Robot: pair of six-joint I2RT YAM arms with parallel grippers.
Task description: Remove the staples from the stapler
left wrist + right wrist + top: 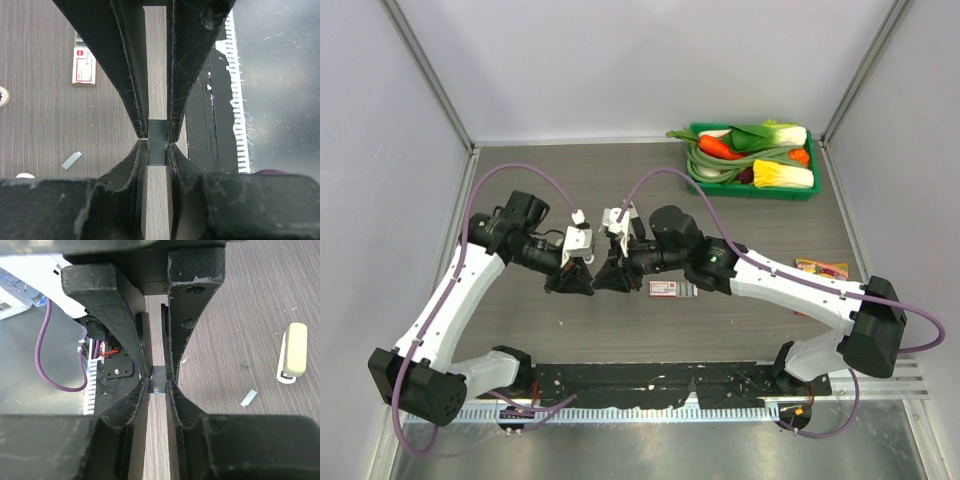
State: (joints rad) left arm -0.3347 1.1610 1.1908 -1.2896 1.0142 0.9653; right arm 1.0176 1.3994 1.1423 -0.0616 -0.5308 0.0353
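Quick status from my end: both arms meet mid-worktop and both are holding something. The left end effector is pinched narrow, tips closed on a grey block of staples between them, and the right end effector looks the same, narrow with a grey block of staples at the tips. I'll place everything off the staples, a short silvery strip lying flat and loose on the wood. The stapler lies near the strip but clearly apart from it, beige top showing and the white base poking out at the end closest to the strip. A tiny dark stray bit sits near the strip too, on the same side as the stapler, touching neither. On the left wrist cam the same strip shows just beside the left fingers, and the pink-and-white box lies well apart from it, further up the frame. The right fingers sit beside the strip as well, not touching it.
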